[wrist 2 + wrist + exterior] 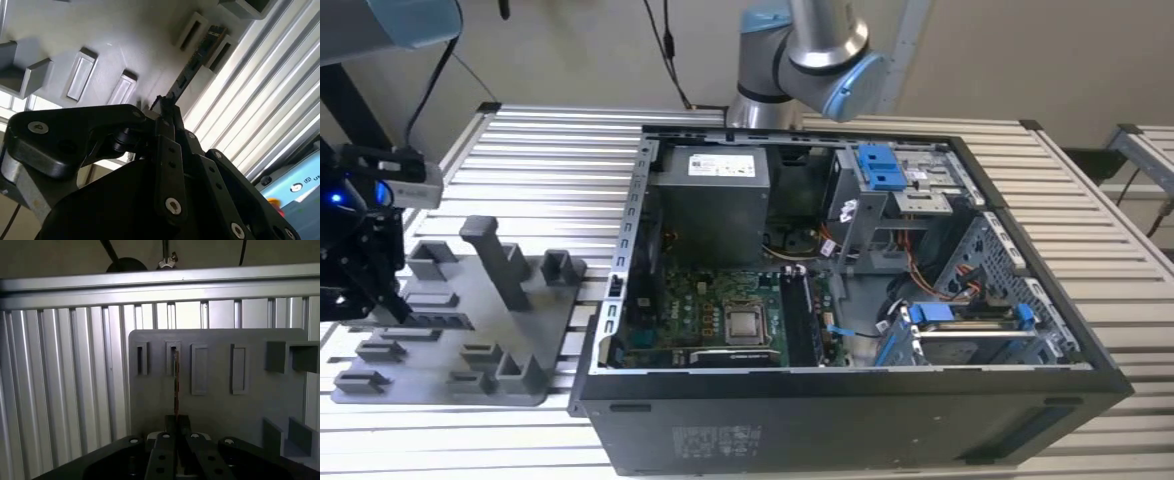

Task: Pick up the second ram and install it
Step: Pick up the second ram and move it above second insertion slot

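The second ram (176,385) shows edge-on in both wrist views as a thin dark stick (192,67). Its far end reaches a narrow slot block on the grey fixture plate (215,405). My gripper (176,419) is shut on the stick's near end, one finger pressed against each side (166,111). I cannot tell whether the stick still rests in the fixture or is just clear of it. In the exterior view the black gripper (384,298) hangs over the grey fixture plate (454,350) at the exterior view's left. It is well apart from the green motherboard (707,320) inside the open computer case (854,410).
Grey blocks and a tall post (487,255) stand up from the fixture plate near the gripper. The case holds a power supply (707,200), blue drive brackets (881,165) and loose cables (947,270). Everything rests on a ribbed aluminium table (547,140).
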Controlling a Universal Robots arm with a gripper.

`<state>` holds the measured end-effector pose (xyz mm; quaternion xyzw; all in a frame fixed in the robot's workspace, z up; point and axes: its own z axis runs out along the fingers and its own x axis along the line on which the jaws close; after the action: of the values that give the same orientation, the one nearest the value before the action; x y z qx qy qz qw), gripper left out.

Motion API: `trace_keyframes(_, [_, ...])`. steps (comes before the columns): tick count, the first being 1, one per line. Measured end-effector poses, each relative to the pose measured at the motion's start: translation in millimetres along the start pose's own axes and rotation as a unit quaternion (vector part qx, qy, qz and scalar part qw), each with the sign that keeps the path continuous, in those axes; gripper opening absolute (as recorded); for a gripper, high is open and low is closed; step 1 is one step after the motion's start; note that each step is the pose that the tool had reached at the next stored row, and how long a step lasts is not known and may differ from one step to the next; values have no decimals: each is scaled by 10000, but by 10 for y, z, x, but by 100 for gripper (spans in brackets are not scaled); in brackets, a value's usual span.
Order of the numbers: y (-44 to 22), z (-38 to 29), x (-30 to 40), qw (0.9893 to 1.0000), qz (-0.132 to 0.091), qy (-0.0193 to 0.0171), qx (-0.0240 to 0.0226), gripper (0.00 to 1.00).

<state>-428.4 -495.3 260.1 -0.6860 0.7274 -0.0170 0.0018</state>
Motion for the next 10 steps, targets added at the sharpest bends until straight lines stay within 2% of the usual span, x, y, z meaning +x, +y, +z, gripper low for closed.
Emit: trace_keyframes(10, [-4,-153,3,10000,1,0,0,14])
